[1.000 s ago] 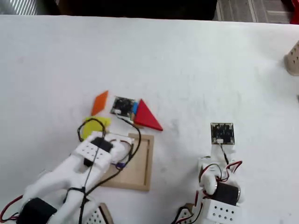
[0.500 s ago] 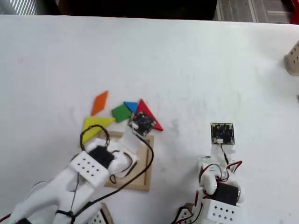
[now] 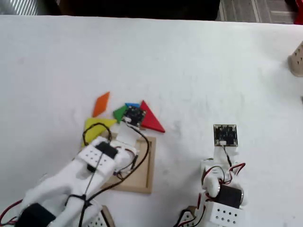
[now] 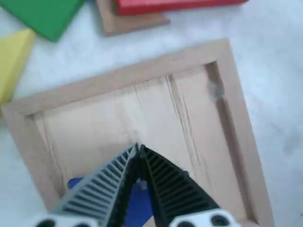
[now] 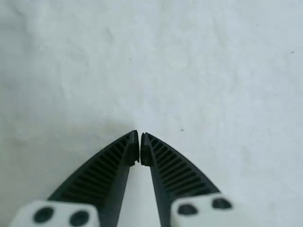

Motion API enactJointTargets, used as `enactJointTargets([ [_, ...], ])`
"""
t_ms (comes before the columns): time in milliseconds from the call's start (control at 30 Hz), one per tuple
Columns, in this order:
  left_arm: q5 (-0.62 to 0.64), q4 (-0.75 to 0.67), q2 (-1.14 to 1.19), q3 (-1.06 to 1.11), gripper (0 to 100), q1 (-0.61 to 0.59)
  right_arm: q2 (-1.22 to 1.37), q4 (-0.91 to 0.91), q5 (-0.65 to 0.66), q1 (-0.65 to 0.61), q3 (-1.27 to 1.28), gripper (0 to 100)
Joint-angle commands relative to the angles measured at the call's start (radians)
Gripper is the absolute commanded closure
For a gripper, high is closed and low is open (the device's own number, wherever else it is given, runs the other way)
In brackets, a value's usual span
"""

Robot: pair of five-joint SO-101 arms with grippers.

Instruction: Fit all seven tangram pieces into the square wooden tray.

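While the left arm [image 3: 87, 166] bends over the wooden tray [image 4: 142, 75], its tool [image 4: 138, 149] points down, tips together.

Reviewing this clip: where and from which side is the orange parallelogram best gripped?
Probably from straight above, pinching the orange parallelogram across its two long edges. It lies flat on the table, is slim, and has bare table along both long edges.
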Motion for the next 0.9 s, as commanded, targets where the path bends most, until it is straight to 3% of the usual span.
enactJointTargets([
  [0, -0.021, 0.084, 0.119, -0.137, 98, 0.005, -0.004, -0.016, 0.009, 0.008, 0.003, 98.1],
  [133, -0.256, 0.288, 0.119, -0.189, 98, 0.012, -0.004, -0.016, 0.009, 0.008, 0.003, 98.1],
  [233, -0.407, 0.35, 0.113, -0.193, 98, 0.007, -0.004, -0.016, 0.009, 0.008, 0.003, 98.1],
  [600, -0.419, 0.359, -0.087, -0.1, 98, -0.001, -0.004, -0.016, 0.009, 0.01, 0.003, 98.1],
  [733, -0.417, 0.353, -0.137, -0.086, 98, -0.061, -0.004, -0.016, 0.009, 0.01, 0.003, 98.1],
  [867, -0.393, 0.265, -0.104, -0.063, 98, -0.039, -0.004, -0.016, 0.009, 0.01, 0.003, 98.1],
])
